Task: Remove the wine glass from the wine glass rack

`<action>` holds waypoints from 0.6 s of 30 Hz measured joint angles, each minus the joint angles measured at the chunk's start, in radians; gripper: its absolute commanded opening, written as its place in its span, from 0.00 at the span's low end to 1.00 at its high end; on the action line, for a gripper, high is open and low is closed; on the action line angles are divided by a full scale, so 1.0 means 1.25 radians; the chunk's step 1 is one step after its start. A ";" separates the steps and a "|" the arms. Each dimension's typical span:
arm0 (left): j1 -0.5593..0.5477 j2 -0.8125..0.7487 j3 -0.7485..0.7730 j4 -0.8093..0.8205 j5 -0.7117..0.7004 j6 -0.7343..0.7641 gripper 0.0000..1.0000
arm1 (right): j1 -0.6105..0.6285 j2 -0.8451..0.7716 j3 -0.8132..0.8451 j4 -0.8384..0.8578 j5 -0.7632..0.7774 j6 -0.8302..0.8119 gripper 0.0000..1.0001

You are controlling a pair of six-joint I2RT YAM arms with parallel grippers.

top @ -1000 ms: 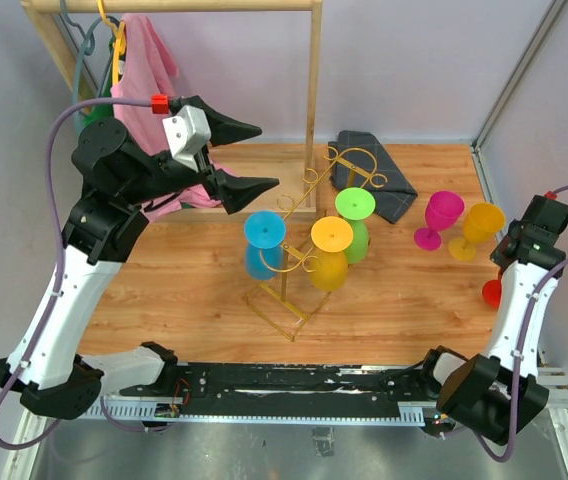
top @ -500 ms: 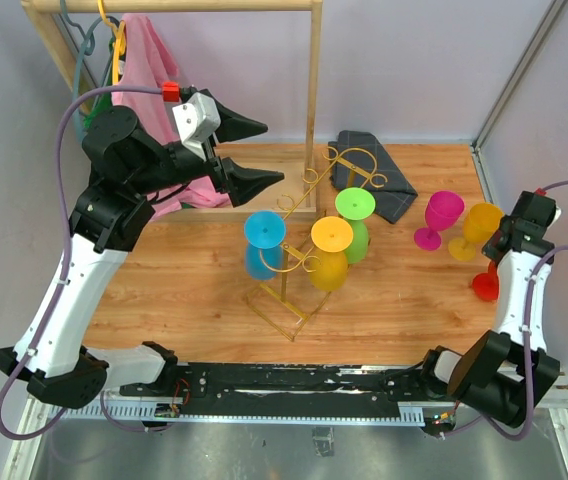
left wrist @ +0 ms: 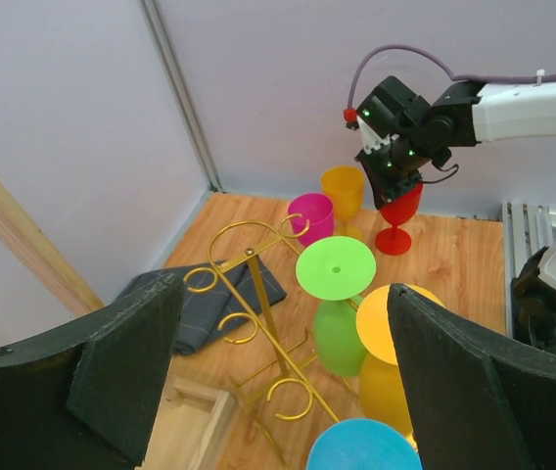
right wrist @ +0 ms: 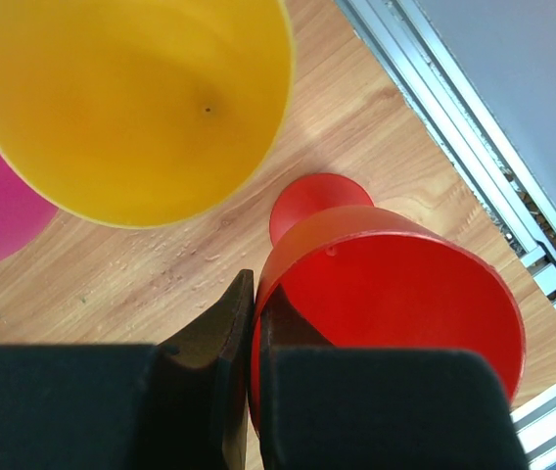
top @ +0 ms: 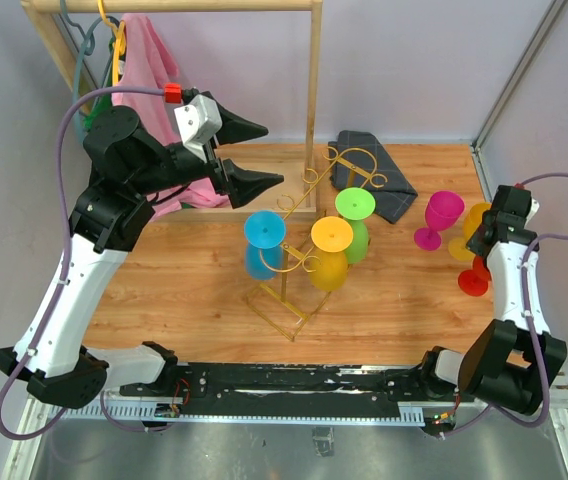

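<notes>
Right gripper (right wrist: pixel 251 311) brought one red glass (right wrist: pixel 386 294) inward (three others hang racked).

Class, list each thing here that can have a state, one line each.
left gripper, open, empty
right gripper, shut on red glass
red glass, upright, gripped at rim
blue glass, hanging upside down on wine glass rack
yellow glass, hanging upside down
green glass, hanging upside down
magenta glass, upright
orange glass, upright

- Looking like a robot lab cell, not a home.
- Plain panel walls (top: pixel 414 70) enclosing the wooden tabletop (top: pixel 184 290).
- Mounting rail (top: pixel 294 380) sitting along the tabletop's near edge.
</notes>
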 measured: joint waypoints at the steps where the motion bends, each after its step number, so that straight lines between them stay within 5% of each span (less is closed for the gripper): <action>1: 0.000 0.000 0.000 0.000 0.001 0.000 0.90 | 0.005 0.003 0.000 0.000 0.004 0.003 0.01; 4: 0.000 -0.001 0.000 0.000 0.004 0.000 0.89 | 0.017 0.013 0.000 0.004 0.011 0.005 0.04; 18: 0.000 -0.018 -0.001 -0.003 0.012 0.006 0.89 | 0.027 0.018 0.041 -0.037 0.015 0.008 0.52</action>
